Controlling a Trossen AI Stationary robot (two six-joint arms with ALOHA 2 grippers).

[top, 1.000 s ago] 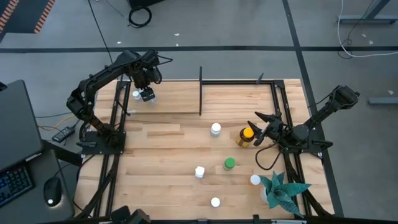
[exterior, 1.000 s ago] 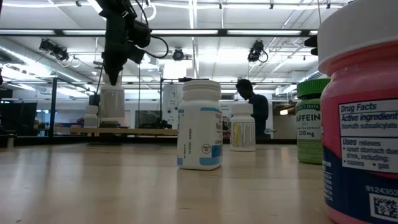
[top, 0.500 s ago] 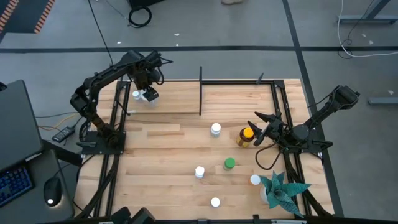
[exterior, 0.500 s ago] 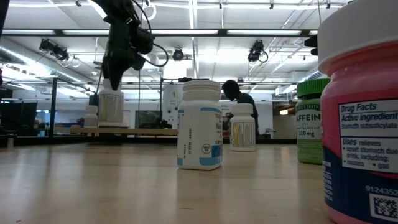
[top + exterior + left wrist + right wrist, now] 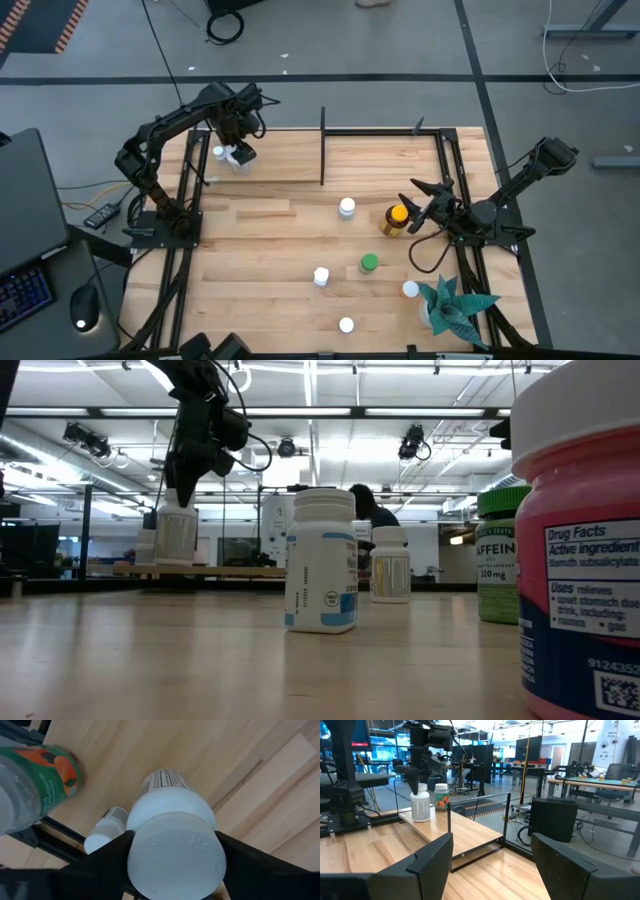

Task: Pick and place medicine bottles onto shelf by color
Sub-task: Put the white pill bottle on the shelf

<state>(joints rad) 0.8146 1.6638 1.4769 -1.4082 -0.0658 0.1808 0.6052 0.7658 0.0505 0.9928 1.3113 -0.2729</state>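
Left gripper (image 5: 238, 150) over the shelf's (image 5: 280, 165) left end, 1 bottle (image 5: 172, 845) between its fingers, 2 bottles just beside it, right gripper (image 5: 418, 205) beside another bottle (image 5: 397, 219).

A teal spiky plant (image 5: 455, 305) stands at the table's near right corner.

The left arm reaches to the far left corner, its left gripper (image 5: 237, 152) pointing down, fingers (image 5: 107, 855) flanking a white bottle's (image 5: 172, 845) cap. The right arm rests low at the right edge, its right gripper (image 5: 412, 196) open, pointing left over the surface.
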